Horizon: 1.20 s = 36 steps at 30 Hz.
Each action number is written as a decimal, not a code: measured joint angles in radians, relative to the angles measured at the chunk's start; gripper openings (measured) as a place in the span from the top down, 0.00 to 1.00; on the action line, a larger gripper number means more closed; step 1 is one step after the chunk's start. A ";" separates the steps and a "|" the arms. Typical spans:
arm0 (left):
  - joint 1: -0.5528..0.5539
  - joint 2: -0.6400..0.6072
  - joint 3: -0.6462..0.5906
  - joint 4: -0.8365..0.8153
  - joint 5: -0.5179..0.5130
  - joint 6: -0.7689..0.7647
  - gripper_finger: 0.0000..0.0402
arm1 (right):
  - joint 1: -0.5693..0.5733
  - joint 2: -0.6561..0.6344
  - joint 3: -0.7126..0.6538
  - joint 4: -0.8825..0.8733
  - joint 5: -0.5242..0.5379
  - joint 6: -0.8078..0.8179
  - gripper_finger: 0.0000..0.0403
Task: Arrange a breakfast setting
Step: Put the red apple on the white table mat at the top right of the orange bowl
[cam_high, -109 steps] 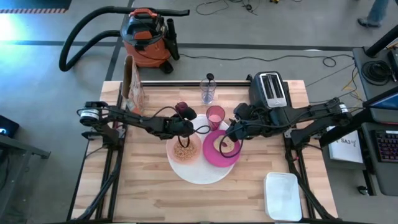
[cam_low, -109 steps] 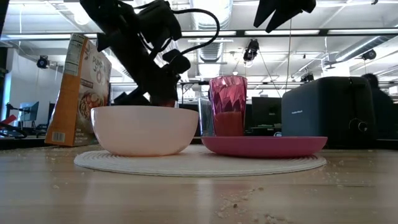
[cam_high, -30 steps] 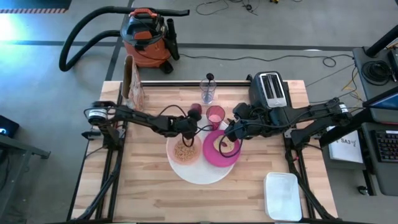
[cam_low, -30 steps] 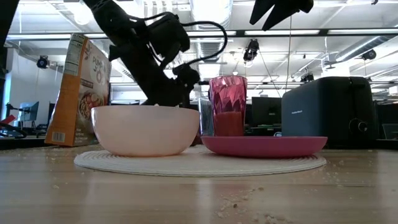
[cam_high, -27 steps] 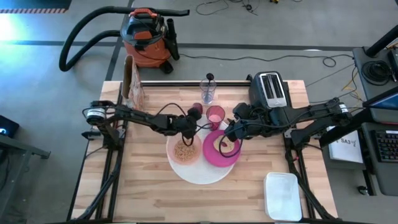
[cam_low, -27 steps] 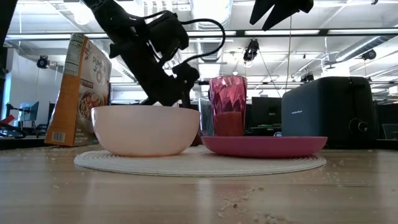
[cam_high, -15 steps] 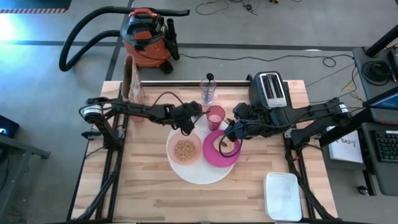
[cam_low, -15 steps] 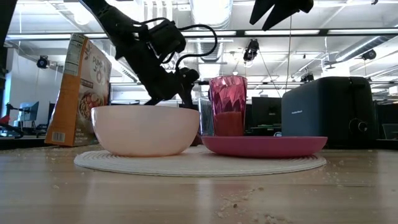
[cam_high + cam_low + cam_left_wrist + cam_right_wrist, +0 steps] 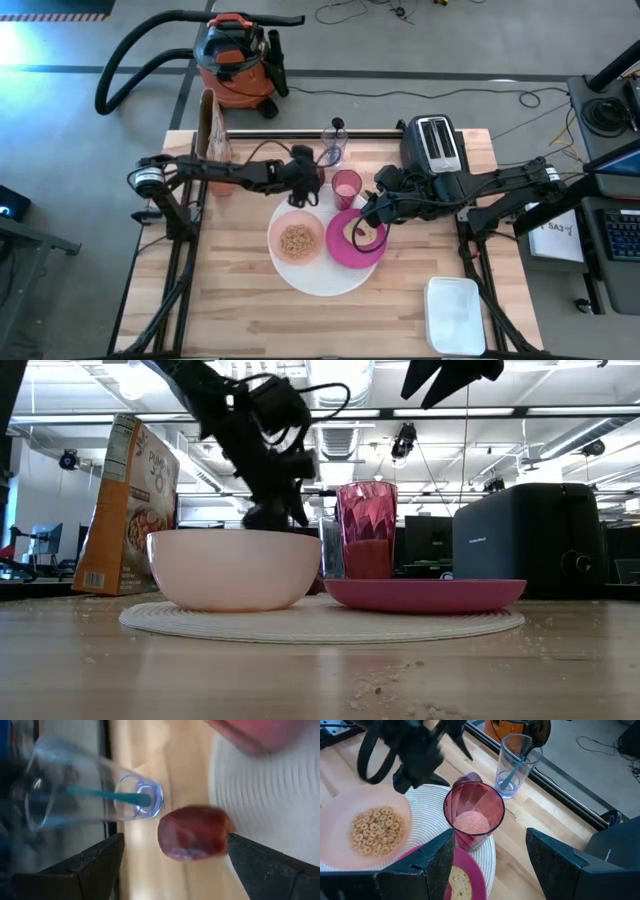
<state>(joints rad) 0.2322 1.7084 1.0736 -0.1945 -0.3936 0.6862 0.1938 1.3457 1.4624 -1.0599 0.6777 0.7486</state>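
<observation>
The left gripper point(image 9: 306, 190) hangs with fingers apart over a dark red object point(image 9: 194, 832), between the glass point(image 9: 334, 147) holding the spoon point(image 9: 102, 796) and the bowl point(image 9: 296, 240). The right gripper point(image 9: 364, 217), fingers spread, hovers over the small plate point(image 9: 340, 252) beside the cup point(image 9: 346, 187).

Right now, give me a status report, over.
Left gripper jaws open over dark red item beside clear glass. Right gripper open over magenta plate. Pink cup close by.

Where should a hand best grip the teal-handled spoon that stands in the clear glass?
Grip the teal-handled spoon by the upper end of its handle, coming from above. It leans upright inside the clear glass, bowl end at the top, so probably only the part of the handle near the rim is reachable.
</observation>
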 joint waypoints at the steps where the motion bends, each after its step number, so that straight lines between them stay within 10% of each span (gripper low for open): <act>1: 0.005 0.000 0.022 -0.023 0.000 -0.087 0.17 | 0.000 0.000 0.000 0.000 0.000 0.000 0.42; 15: 0.107 -0.001 0.143 -0.162 0.309 -1.000 0.17 | 0.000 0.000 0.000 0.002 0.000 0.000 0.42; 24: 0.120 0.018 0.129 -0.135 0.256 -1.441 0.17 | 0.000 0.000 0.000 0.002 0.000 0.000 0.42; 36: 0.139 0.083 0.137 -0.131 0.247 -1.591 0.17 | 0.000 0.000 0.000 0.003 0.000 0.000 0.42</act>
<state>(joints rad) 0.3713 1.7910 1.2102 -0.3255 -0.1469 -0.9044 0.1940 1.3457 1.4624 -1.0573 0.6777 0.7486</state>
